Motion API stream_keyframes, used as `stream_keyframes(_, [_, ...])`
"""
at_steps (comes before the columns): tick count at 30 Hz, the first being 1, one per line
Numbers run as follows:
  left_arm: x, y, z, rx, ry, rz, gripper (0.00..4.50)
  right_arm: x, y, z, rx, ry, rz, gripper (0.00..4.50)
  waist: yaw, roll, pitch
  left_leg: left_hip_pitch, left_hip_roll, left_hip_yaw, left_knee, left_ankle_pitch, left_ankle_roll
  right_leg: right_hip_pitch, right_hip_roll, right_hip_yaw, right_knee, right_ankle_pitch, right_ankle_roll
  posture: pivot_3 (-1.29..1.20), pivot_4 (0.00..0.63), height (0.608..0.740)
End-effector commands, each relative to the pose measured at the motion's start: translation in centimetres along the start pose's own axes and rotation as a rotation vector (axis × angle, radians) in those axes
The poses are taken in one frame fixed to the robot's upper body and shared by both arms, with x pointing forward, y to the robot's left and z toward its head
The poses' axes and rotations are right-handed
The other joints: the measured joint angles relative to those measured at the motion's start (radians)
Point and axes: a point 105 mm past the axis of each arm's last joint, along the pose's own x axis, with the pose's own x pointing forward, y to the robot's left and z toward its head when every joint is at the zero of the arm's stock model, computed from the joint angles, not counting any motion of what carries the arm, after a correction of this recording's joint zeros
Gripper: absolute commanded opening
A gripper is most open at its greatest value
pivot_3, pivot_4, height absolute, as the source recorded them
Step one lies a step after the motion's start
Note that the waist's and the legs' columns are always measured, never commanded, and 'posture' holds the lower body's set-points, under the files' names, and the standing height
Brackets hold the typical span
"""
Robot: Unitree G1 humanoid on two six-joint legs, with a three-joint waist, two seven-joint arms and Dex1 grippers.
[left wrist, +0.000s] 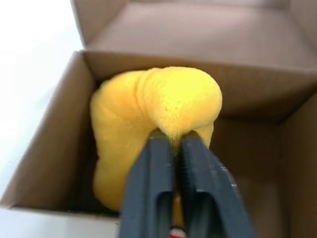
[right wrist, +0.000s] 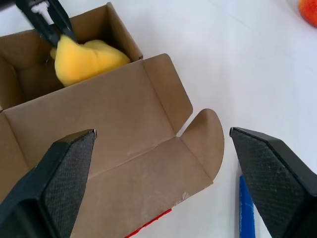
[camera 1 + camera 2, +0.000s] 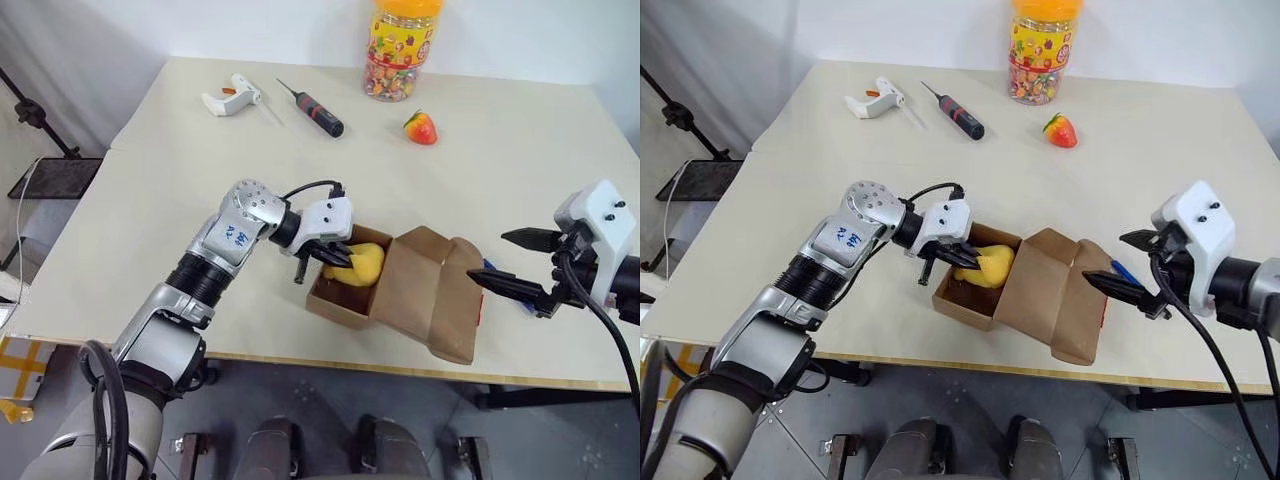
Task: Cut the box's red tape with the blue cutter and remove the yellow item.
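Head views: I see one brown cardboard box (image 3: 352, 290) on the pale desk (image 3: 180, 190), lid flap thrown open toward my right hand. My left hand (image 3: 325, 255) reaches into the box from its left side, its two black fingers pressed together on the yellow item (image 3: 362, 262), which sits inside the box, soft and lumpy, matte. My right hand (image 3: 515, 262) hangs just right of the open flap, its two black fingers spread wide, holding nothing. A sliver of the blue cutter (image 3: 1124, 272) lies on the desk beside that hand, between it and the flap. Far beyond both hands: one white glue gun (image 3: 231, 97), one black-handled screwdriver (image 3: 313, 110), one red-orange strawberry toy (image 3: 421, 127), one clear candy jar (image 3: 402, 48) with an orange-yellow lid.

Left wrist view: the fingers (image 1: 151, 193) are dark, ribbed on the inner faces, pinching a fold of the yellow item; its surface is spongy, bunched up where squeezed. Plain brown card walls surround it on all sides.

Right wrist view: two textured black fingertips (image 2: 64, 168) stand well apart over the opened flap, which is smooth card with rounded tabs. A strip of red tape (image 2: 148, 225) shows at the flap's edge. The blue cutter lies flat just beside one fingertip, slim, glossy plastic. The left hand grips the yellow item at the far end of the box.
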Motion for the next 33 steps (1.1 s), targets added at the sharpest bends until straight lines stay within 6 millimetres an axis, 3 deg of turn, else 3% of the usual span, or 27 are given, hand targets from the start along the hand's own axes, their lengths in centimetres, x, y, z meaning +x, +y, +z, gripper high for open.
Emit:
stream_keyframes(1, [-1.3,0.1,3.4,0.010,-0.174,0.036,0.04,-0.8,0.2,1.8,-0.072,-0.101,0.008,4.50,-0.001,0.000,0.000,0.000,0.000,0.000,0.000,0.000,0.000,0.000,0.000,0.000,0.000,0.000,0.000,0.00,0.150,0.740])
stream_keyframes(7, [-3.3,2.0,6.3,-0.064,-0.364,0.195,0.04,-1.5,0.9,3.7,-0.131,-0.352,0.112,4.50,0.002,0.000,0.000,0.000,0.000,-0.001,0.001,0.000,0.000,0.001,0.000,0.000,0.001,0.000,0.000,0.00,0.150,0.740])
stream_keyframes(13, [-6.0,4.1,7.6,-0.103,-0.419,0.362,0.04,-1.3,0.5,2.2,-0.142,-0.353,0.177,4.50,0.002,0.000,0.000,0.000,-0.002,-0.001,0.001,0.000,0.000,0.001,0.000,0.000,0.001,0.000,0.000,0.00,0.150,0.740])
stream_keyframes(15, [-7.8,5.1,7.2,-0.108,-0.382,0.458,0.04,-1.5,-0.1,1.5,-0.125,-0.344,0.185,4.50,0.001,0.000,0.000,0.000,-0.002,-0.001,0.001,0.000,0.000,0.001,0.000,0.000,0.001,0.000,0.000,0.00,0.150,0.740])
stream_keyframes(19, [-12.6,6.2,2.8,-0.168,-0.152,0.672,0.04,-1.9,-1.3,-0.3,-0.107,-0.301,0.193,4.50,-0.011,0.000,0.000,0.003,-0.002,0.001,-0.001,0.000,0.000,0.001,0.000,0.001,0.002,0.000,0.000,0.00,0.150,0.740])
stream_keyframes(21, [-14.4,5.2,-1.0,-0.228,0.012,0.722,0.04,-1.8,-1.9,-0.5,-0.109,-0.297,0.181,4.50,-0.017,0.000,0.000,0.005,-0.002,0.003,-0.002,0.000,0.000,0.001,0.000,0.002,0.003,0.000,0.000,0.00,0.150,0.740])
stream_keyframes(22, [-14.9,4.8,-2.0,-0.248,0.050,0.725,0.04,-1.8,-2.1,-0.5,-0.111,-0.297,0.179,4.50,-0.020,0.000,0.000,0.007,-0.003,0.004,-0.003,0.000,0.000,0.001,0.000,0.003,0.003,0.000,0.000,0.00,0.150,0.740])
stream_keyframes(26, [-16.5,3.6,-4.3,-0.271,0.147,0.767,0.04,-1.6,-2.4,-0.5,-0.114,-0.299,0.182,4.50,-0.019,-0.001,0.000,0.010,0.001,0.004,-0.003,0.000,0.000,0.004,0.000,0.004,0.004,0.000,0.000,0.00,0.150,0.740])
stream_keyframes(29, [-18.7,2.7,-7.3,-0.295,0.254,0.869,0.04,-0.8,-2.8,-0.6,-0.101,-0.298,0.188,4.50,-0.018,-0.001,0.001,0.010,0.001,0.004,-0.002,0.000,0.000,0.004,-0.001,0.005,0.004,0.000,0.000,0.00,0.150,0.740])
stream_keyframes(33, [-18.7,2.1,-7.3,-0.331,0.208,0.867,1.01,0.1,-3.3,-0.7,-0.094,-0.296,0.202,4.50,-0.017,-0.001,0.001,0.011,0.002,0.004,-0.002,0.000,0.000,0.005,-0.001,0.005,0.005,0.000,0.000,0.00,0.150,0.740])
